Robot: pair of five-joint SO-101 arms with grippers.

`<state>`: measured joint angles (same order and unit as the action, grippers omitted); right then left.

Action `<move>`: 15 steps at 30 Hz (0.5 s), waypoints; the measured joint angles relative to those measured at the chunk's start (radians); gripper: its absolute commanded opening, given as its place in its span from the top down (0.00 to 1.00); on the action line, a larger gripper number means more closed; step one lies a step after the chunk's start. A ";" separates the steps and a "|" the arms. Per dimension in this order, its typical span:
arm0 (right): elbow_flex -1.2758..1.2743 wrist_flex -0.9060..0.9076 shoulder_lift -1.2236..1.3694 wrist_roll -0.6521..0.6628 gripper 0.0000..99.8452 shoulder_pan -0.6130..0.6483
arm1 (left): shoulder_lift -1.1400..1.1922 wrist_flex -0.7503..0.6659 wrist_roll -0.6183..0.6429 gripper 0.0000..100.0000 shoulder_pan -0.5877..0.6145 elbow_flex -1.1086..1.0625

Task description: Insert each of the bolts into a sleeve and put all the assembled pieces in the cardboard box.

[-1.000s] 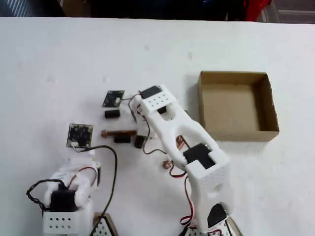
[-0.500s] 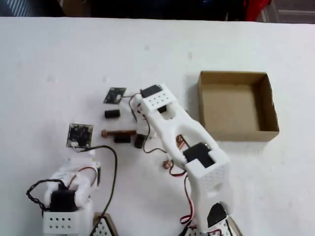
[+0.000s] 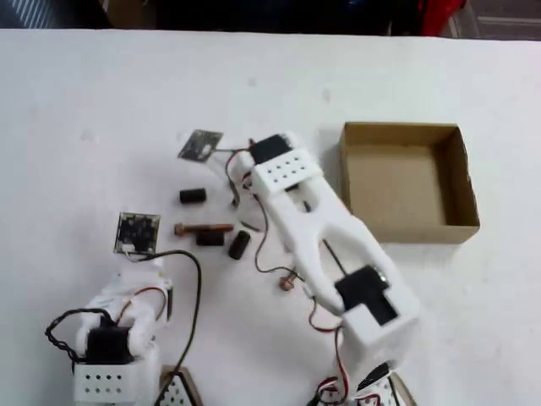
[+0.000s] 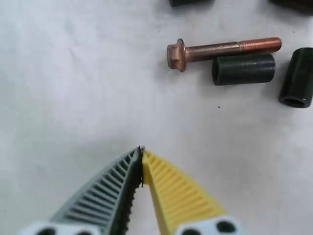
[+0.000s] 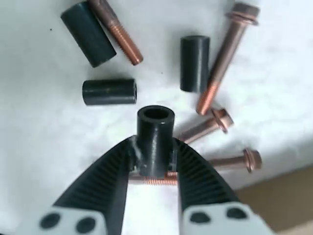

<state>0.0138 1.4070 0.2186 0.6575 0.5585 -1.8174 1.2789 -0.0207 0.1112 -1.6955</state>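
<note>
1. Black first: pinching a black hollow cylindrical sleeve [image 5: 155, 128] on end in the right claw [image 5: 153, 149], closed on its lower half, bore turned toward the wrist; risking a twist or slip from the ribbed pads [image 5: 110, 171] through any slackening of the squeeze.
2. Holding that sleeve right over the threaded end of a copper flanged bolt [image 5: 232, 160] lying on the white bench [image 5: 44, 127]; risking a knock on lowering, and a scatter of the second short copper bolt [image 5: 203, 128] just beside it.
3. Offering so narrow a bore to any bolt tip; risking a jam on the rim and a levering of the sleeve out of the grip.
4. Keeping the left claw [image 4: 142, 152] closed on nothing, tips touching, above bare bench near a long copper flanged bolt [image 4: 222, 50]; risking, without opening first, a shove of that bolt into another black cylindrical sleeve [image 4: 243, 69] lying just beside its shank, rolling both away.
5. Sharing one small cluster of parts between the extended right arm [image 3: 313, 228] and the folded left arm [image 3: 114, 338]; risking a clash of claws during the insertion.
6. Leaving the open brown cardboard box [image 3: 404, 128] empty and close beside the nearest bolts; risking a drop on the carry across, or a release onto its wall instead of inside.
</note>
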 measured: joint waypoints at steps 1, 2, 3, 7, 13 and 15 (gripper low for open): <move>0.000 0.017 -0.029 -0.006 0.98 -0.008 | 0.000 0.000 0.000 0.98 0.000 0.000; 0.000 0.034 -0.058 -0.017 0.98 -0.015 | 0.000 0.000 0.000 0.98 0.000 0.000; 0.000 0.048 -0.092 -0.034 0.98 -0.025 | 0.000 0.000 0.000 0.98 0.000 0.000; 0.000 0.094 -0.239 -0.086 0.98 -0.072 | 0.000 0.000 0.000 0.98 0.000 0.000; -0.092 0.150 -0.462 -0.097 0.98 -0.130 | 0.000 0.000 0.000 0.98 0.000 0.000; -0.161 0.150 -0.546 -0.098 0.98 -0.143 | 0.000 0.000 0.000 0.98 0.000 0.000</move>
<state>-0.1473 1.5574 -0.3276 0.5593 0.4158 -1.8174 1.2789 -0.0207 0.1112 -1.6955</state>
